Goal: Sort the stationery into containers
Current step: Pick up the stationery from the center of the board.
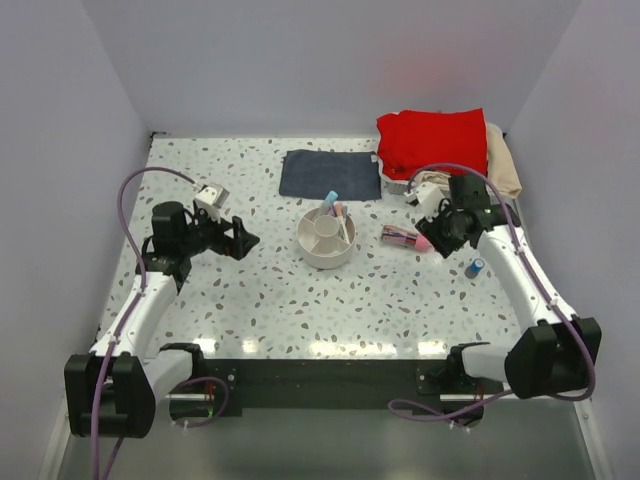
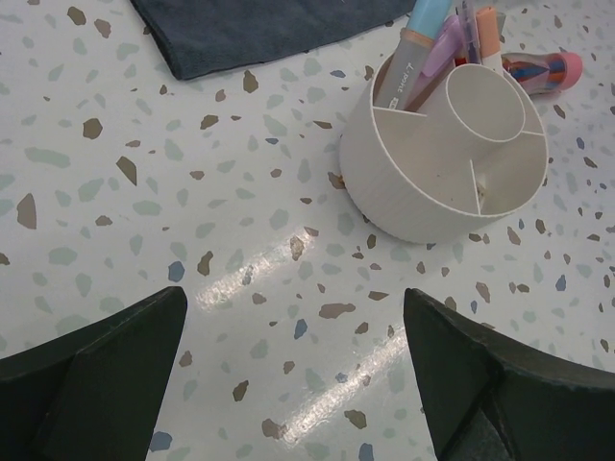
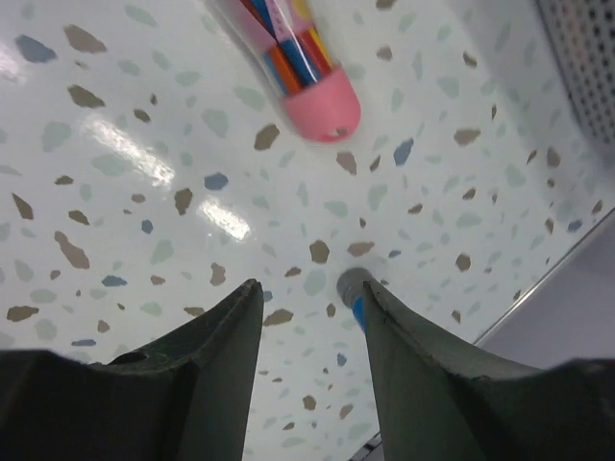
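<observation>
Pink-capped tube (image 3: 288, 53) of coloured sticks lies flat on the table (image 1: 250, 290), just right of the bowl (image 1: 325, 262). It looks light, rigid, smooth and round, so it's likely to roll or slip. Pinch across the mid-barrel, not the cap. Right gripper (image 3: 307, 298) hovers near the cap, jaws apart, empty. Left gripper (image 2: 293, 303) is wide apart, holding nothing.

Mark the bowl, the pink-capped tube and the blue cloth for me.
bowl (image 2: 394, 182), left wrist view, on its outer wall.
pink-capped tube (image 3: 322, 108), right wrist view, on the pink cap.
blue cloth (image 1: 330, 173), top view, on the middle of the fold.
</observation>
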`<state>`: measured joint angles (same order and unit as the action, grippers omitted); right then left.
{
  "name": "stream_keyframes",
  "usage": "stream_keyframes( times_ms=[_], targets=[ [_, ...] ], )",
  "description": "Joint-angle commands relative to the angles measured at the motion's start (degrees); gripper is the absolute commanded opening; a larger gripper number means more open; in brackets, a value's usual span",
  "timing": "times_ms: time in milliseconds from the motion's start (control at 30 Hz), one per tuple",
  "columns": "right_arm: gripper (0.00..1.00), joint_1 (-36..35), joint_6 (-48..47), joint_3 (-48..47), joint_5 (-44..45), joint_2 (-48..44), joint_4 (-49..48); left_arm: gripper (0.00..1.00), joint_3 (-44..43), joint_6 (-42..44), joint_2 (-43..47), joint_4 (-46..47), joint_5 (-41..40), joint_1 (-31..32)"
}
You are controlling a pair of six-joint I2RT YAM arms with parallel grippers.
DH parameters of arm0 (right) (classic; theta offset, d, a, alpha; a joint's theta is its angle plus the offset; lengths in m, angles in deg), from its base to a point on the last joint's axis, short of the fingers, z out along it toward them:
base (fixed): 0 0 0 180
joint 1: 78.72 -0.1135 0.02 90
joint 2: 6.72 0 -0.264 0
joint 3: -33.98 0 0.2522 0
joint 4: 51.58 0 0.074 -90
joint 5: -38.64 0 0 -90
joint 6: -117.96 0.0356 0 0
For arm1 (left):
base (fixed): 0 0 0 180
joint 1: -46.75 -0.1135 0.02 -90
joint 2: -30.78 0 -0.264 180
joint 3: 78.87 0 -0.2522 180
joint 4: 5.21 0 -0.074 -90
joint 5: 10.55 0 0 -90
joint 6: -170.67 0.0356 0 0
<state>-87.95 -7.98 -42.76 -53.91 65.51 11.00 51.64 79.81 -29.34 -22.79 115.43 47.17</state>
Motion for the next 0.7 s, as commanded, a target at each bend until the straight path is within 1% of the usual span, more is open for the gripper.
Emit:
stream_keyframes(
  times_ms=[0, 33, 100, 133, 167, 233, 367, 500, 667],
  targets=[
    [0.52, 8.95, 4.03, -2.49, -1.75, 5.19, 6.18, 1.00, -0.92, -0.81, -0.44, 2.94, 2.51, -0.43],
    [0.52, 13.93, 4.91, -4.50, -3.07, 6.95, 7.25, 1.00, -1.10, -0.89, -0.53, 4.76, 2.77, -0.43],
    [0.52, 17.92, 5.01, -6.36, -4.39, 11.42, 9.44, 1.00, -1.45, -0.98, -0.96, 5.04, 2.69, -0.43],
    [0.52, 20.72, 4.57, -7.67, -4.83, 12.40, 9.89, 1.00, -1.45, -0.98, -1.05, 5.13, 2.68, -0.43],
    [0.53, 21.62, 4.04, -8.03, -5.62, 12.76, 10.15, 1.00, -1.37, -0.98, -1.05, 5.31, 2.68, -0.43],
    [0.53, 22.33, 1.77, -7.95, -5.72, 12.76, 10.42, 1.00, -1.19, -1.07, -1.06, 5.48, 2.33, -0.43],
    [0.55, 22.51, 0.26, -5.58, -4.05, 11.80, 9.90, 1.00, -0.40, -1.95, -1.05, 6.71, 2.07, -0.43],
    [0.56, 22.68, 0.61, -3.12, -2.73, 11.71, 7.62, 1.00, -0.13, -2.13, -1.14, 6.80, 2.24, -0.43],
    [0.57, 23.21, 2.45, -2.50, -2.90, 14.42, 5.33, 1.00, -0.31, -1.86, -1.58, 6.89, 3.38, -0.43]
  ],
)
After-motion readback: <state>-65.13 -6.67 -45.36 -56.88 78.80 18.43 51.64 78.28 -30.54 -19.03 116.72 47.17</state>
